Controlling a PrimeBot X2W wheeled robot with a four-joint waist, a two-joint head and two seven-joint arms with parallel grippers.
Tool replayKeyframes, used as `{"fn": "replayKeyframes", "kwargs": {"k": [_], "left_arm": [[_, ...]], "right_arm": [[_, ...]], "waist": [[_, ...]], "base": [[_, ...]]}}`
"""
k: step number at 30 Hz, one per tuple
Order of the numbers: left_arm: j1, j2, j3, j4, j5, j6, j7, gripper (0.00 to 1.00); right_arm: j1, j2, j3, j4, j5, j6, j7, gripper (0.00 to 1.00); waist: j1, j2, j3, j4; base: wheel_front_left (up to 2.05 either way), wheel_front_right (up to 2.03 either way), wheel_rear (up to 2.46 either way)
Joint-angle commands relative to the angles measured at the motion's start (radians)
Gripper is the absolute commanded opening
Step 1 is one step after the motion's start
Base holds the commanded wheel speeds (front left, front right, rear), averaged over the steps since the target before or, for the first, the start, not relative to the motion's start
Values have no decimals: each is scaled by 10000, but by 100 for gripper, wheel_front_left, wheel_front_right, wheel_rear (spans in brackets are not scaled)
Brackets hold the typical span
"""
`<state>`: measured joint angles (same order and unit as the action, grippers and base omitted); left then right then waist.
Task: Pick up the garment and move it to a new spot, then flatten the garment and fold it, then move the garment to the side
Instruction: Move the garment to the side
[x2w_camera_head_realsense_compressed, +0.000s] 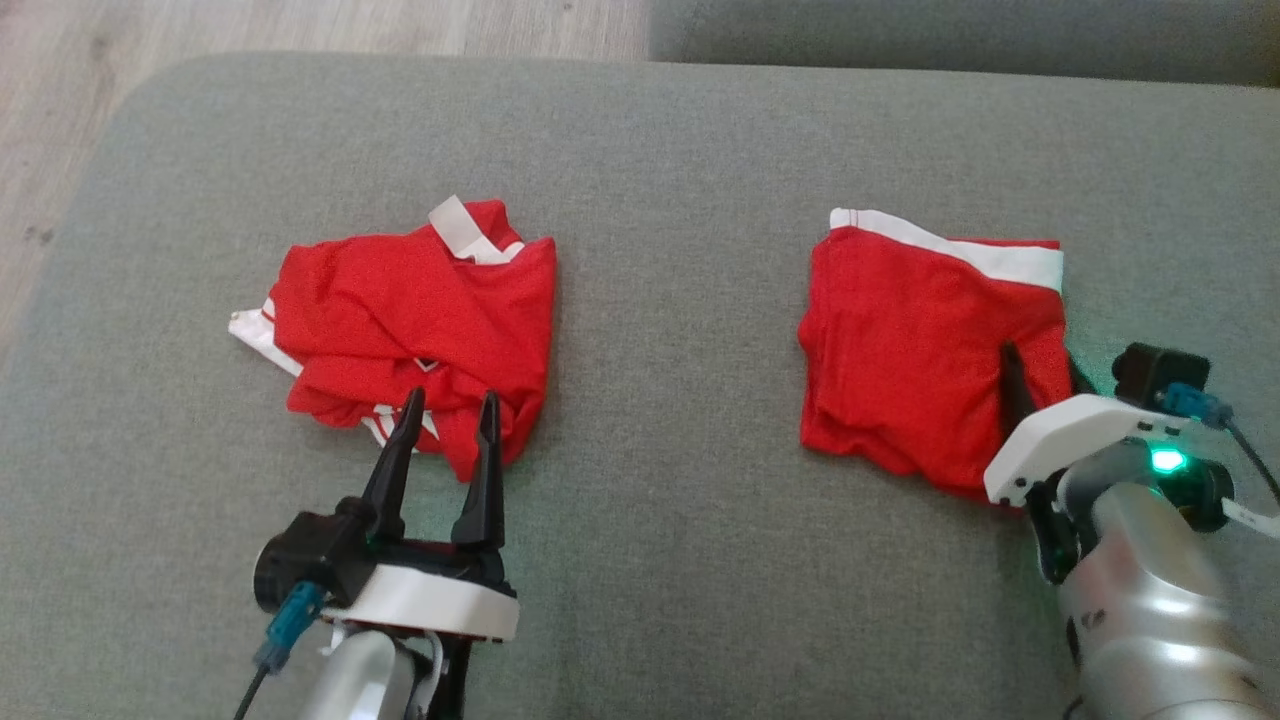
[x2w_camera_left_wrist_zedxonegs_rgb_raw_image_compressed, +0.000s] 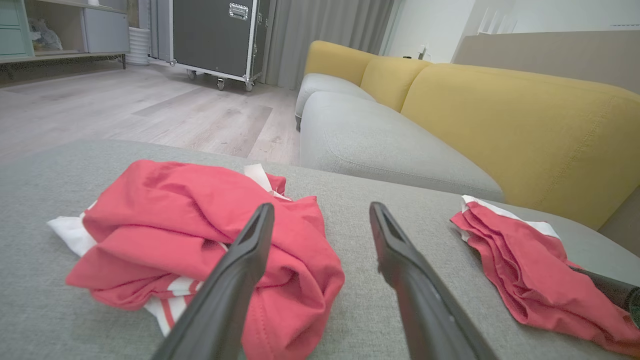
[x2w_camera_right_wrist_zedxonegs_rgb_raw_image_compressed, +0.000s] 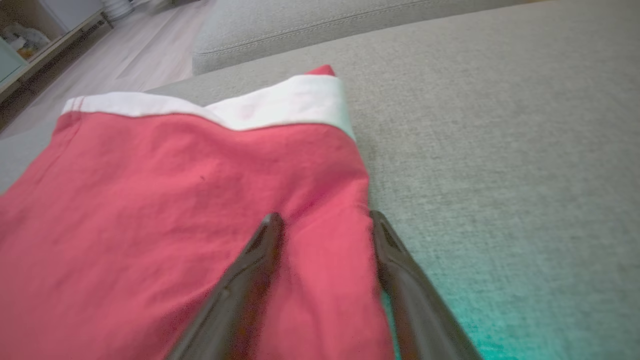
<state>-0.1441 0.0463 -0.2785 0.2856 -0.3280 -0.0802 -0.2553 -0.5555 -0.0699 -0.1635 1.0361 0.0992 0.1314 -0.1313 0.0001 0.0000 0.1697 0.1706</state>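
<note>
The left gripper (x2w_camera_head_realsense_compressed: 452, 395) hovers with its two dark fingers spread wide and nothing between them. Just ahead of its fingertips, and a little to their left in the left wrist view, lies the crumpled red garment (x2w_camera_head_realsense_compressed: 420, 310), a bunched heap with white trim on the grey cushion (x2w_camera_head_realsense_compressed: 680, 180). The left finger's tip overlaps the heap's near edge in the head view; I cannot tell whether it touches the cloth.

The right gripper (x2w_camera_right_wrist_zedxonegs_rgb_raw_image_compressed: 325, 216) is low over the folded red garment (x2w_camera_right_wrist_zedxonegs_rgb_raw_image_compressed: 175, 200), at its right edge. Its fingers stand apart: the left one lies over the red cloth, and the right one is just outside the edge, over bare cushion. A strip of fabric sits between them, but it isn't visibly pinched. The garment's white band (x2w_camera_right_wrist_zedxonegs_rgb_raw_image_compressed: 280, 102) lies at the far end, ahead of the fingertips.

Beyond the left gripper are a yellow-backed sofa (x2w_camera_left_wrist_zedxonegs_rgb_raw_image_compressed: 500, 115) and a wooden floor (x2w_camera_left_wrist_zedxonegs_rgb_raw_image_compressed: 125, 110).
</note>
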Motion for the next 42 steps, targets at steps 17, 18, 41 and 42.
{"fn": "replayKeyframes", "kwargs": {"k": [17,18,41,42], "left_arm": [[123,39,500,-451,-150,101,-65,100],[114,39,488,-473,-144,102,-65,100],[-1239,39,626,-908,-199,-105,-65,100],[-1265,39,615,-921,-199,-107,-65,100]], "right_arm": [[-765,-1057,2418,-35,-1860,-7,-922,0],[-821,-1306,2617,-64,-1851,-7,-844,0],[-2099,-6277,1325,231,-1881,-7,123,0],[-2097,-6265,1230,180,-2038,-7,158,0]], "waist": [[-1,0,-799,-1141],[-1,0,-749,-1199],[-1,0,1419,-892],[-1,0,1456,-884]], "base": [[0,0,0],[0,0,0],[0,0,0],[0,0,0]]}}
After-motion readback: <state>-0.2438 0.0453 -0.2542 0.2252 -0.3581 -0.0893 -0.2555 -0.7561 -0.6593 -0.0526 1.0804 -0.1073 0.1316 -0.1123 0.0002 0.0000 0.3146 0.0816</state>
